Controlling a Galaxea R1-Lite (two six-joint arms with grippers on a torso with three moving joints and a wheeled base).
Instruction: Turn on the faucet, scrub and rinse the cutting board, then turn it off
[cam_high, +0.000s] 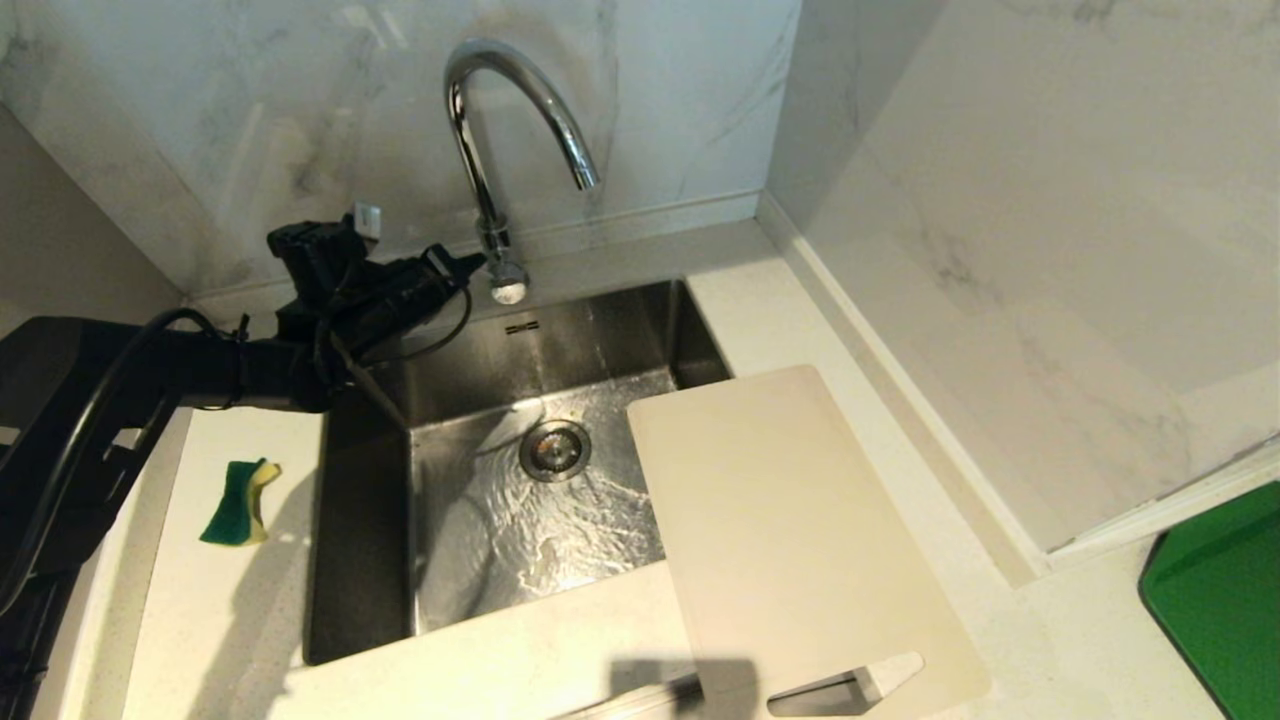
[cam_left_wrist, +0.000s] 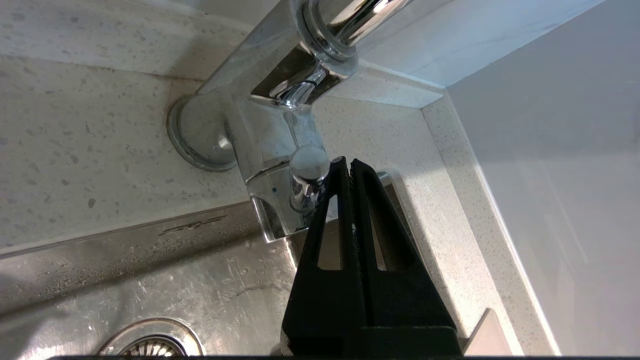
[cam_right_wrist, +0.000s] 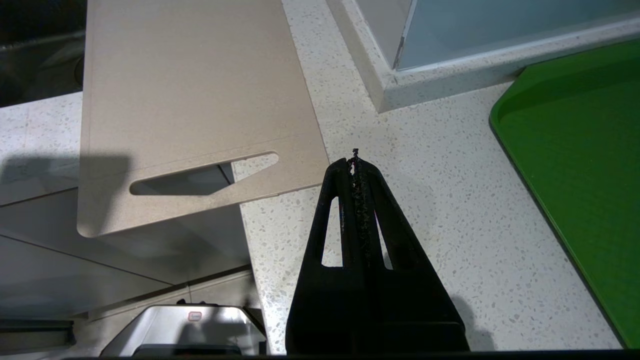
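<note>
The chrome gooseneck faucet stands behind the sink, with its small side lever at the base. My left gripper is shut, and its tips rest against the lever's end. No water runs from the spout. The cream cutting board lies on the counter right of the sink, one corner over the basin, with its slot handle near the front edge. My right gripper is shut and empty, hovering over the counter beside the board's handle end.
The steel sink has a wet floor and a round drain. A green-and-yellow sponge lies on the counter to its left. A green board sits at the far right, against the marble wall.
</note>
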